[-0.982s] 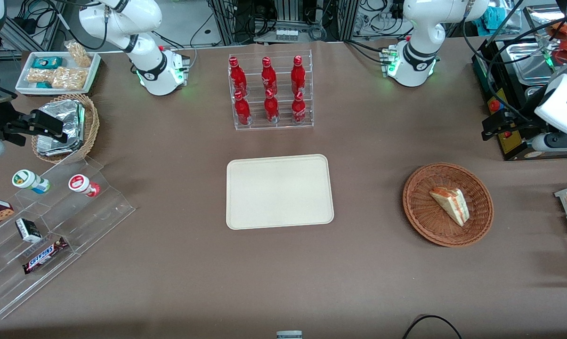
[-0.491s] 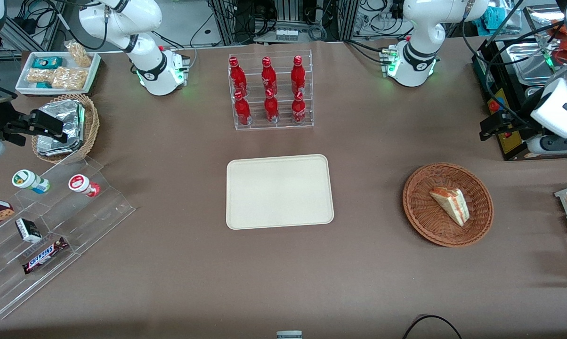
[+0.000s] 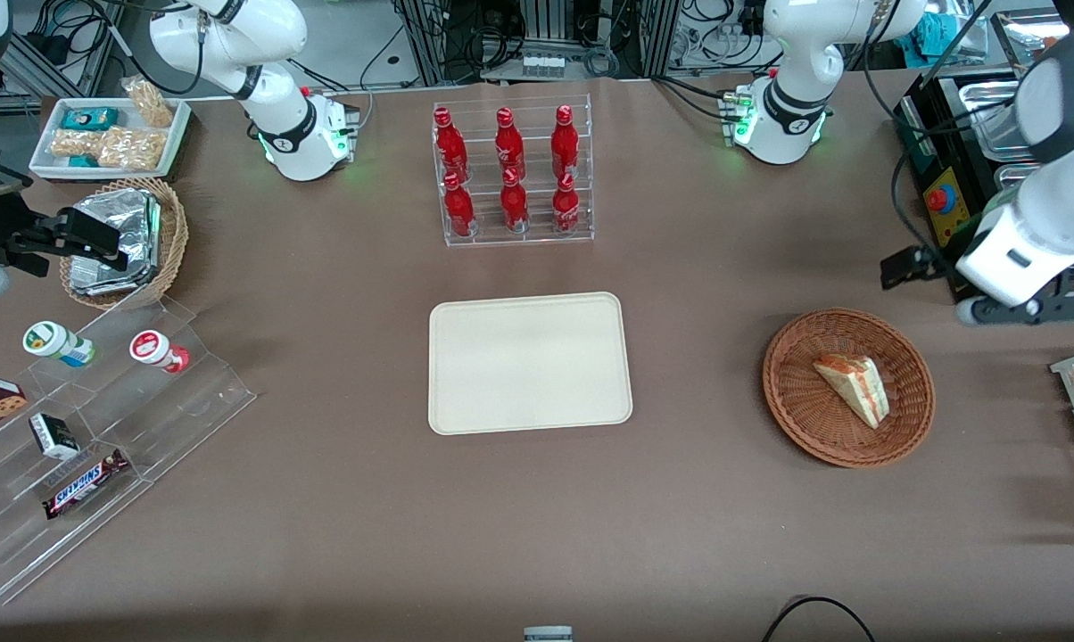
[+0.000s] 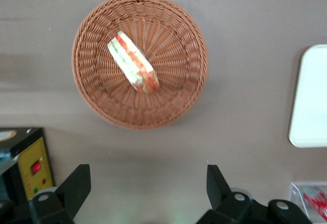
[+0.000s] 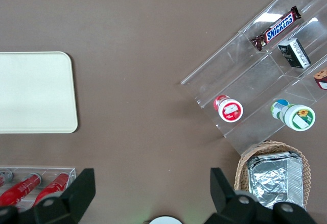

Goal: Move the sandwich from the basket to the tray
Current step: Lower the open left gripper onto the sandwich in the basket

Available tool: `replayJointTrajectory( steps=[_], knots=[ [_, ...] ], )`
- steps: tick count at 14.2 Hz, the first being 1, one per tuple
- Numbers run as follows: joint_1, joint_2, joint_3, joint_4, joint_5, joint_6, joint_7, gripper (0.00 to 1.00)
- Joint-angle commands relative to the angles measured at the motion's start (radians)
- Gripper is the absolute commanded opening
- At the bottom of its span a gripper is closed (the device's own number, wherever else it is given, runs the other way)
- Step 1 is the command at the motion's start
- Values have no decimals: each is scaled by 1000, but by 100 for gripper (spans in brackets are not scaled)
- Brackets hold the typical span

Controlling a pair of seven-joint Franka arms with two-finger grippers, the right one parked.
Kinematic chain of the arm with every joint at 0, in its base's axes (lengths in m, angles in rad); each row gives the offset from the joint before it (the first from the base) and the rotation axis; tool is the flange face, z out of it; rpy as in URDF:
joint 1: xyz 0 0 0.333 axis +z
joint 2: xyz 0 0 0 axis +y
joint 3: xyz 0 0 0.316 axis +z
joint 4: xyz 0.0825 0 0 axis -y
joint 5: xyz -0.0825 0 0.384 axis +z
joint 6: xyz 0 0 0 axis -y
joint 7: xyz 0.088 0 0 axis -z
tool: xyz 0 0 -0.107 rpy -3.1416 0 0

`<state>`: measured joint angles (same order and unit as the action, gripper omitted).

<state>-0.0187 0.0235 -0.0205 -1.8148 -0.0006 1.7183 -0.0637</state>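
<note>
The sandwich (image 3: 852,387) is a pale bread wedge with red and green filling (image 4: 134,63), lying in the round reddish-brown wicker basket (image 3: 800,419) (image 4: 173,101). The cream rectangular tray (image 3: 528,361) lies bare at the table's middle, and its edge shows in the left wrist view (image 4: 309,96). My left gripper (image 3: 1019,310) (image 4: 148,175) hangs above the table beside the basket, a little farther from the front camera than it. It is open wide with nothing between its fingers (image 4: 76,183), apart from basket and sandwich.
A black and yellow control box (image 3: 943,201) stands close by the left gripper. A clear rack of red bottles (image 3: 512,174) stands farther back than the tray. Toward the parked arm's end are a tan basket of foil packets (image 3: 122,236) and stepped acrylic shelves (image 3: 100,428).
The left arm has swung down and inward from the table's end, bringing its gripper closer to the basket. Sandwich, basket and tray have not moved.
</note>
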Motion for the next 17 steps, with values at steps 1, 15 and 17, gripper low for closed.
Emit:
replayJointTrajectory(
  steps=[1, 15, 17],
  knots=[
    [3, -4, 5, -119, 27, 152, 2, 100],
    [52, 277, 5, -296, 10, 742, -573, 100],
    [52, 309, 5, -302, 11, 757, -570, 71]
  ],
)
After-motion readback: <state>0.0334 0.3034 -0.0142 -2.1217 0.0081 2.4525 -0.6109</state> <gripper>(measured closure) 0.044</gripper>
